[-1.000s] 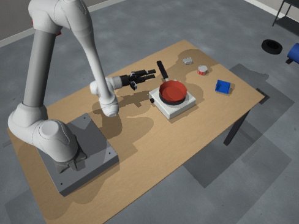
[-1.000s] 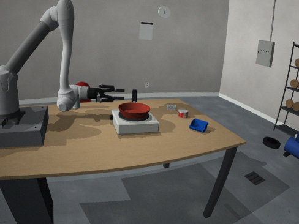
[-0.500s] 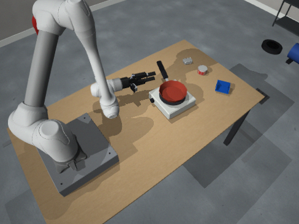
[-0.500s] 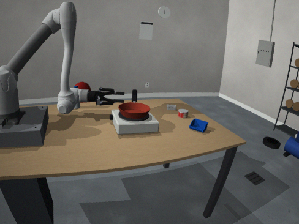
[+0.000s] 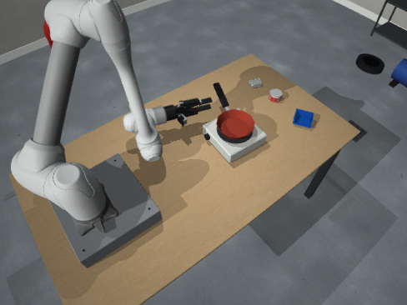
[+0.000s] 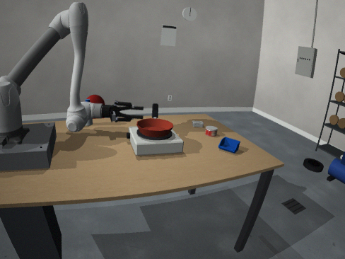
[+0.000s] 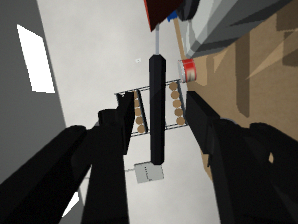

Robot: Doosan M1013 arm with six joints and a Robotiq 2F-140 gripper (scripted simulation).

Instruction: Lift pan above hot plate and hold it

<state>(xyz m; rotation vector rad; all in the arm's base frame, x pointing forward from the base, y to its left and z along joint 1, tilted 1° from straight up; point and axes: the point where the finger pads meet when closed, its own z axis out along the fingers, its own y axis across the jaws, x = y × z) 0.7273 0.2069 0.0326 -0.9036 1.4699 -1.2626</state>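
Pan (image 5: 235, 125): red, seated on the hot plate (image 5: 245, 147) on the counter (image 5: 200, 196).
Handle (image 7: 157, 107): black, lined up between the fingers (untouched).
Jaws (image 5: 204, 104): partly parted, gripping nothing, short of the handle.

workshop, prob. | concrete floor (image 6: 198, 226) | shelf rack (image 6: 326, 117) | tyre (image 6: 313, 165) | wall elec box (image 6: 305, 61)

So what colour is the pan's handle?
Black; the pan's handle shows best in the wrist view.
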